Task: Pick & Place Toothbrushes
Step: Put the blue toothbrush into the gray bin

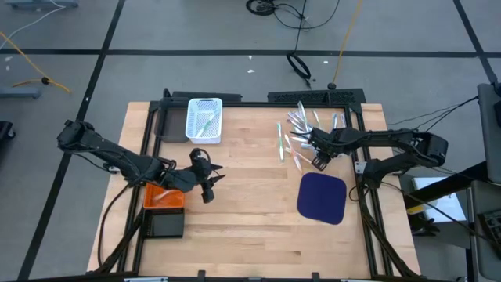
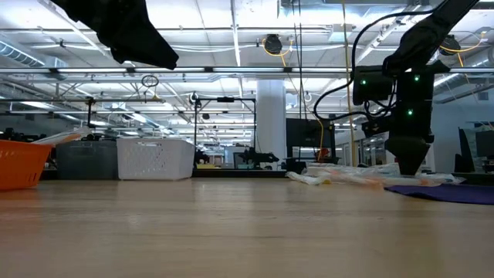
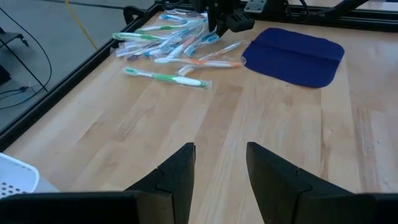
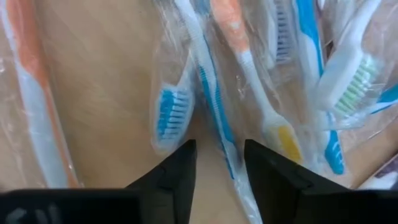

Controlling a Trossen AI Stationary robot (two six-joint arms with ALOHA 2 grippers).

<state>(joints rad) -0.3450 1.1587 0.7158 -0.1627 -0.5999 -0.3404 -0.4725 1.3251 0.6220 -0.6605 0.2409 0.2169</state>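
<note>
Toothbrushes [image 1: 301, 133], thin wrapped plastic sticks, mostly piled at table's far right; one already in white mesh basket [image 1: 204, 119]. Right gripper [image 1: 320, 160] low over pile, jaws parted, nothing held. Left gripper [image 1: 208, 182] waits mid-table, jaws part-open, empty. Bulk left.

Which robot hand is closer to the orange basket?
The left hand. It hangs just beside the orange basket, on the table's left side. The right hand is far across the table, down over the pile of toothbrushes.

Bright overhead ceiling lights; right wrist close-up blurred.
</note>
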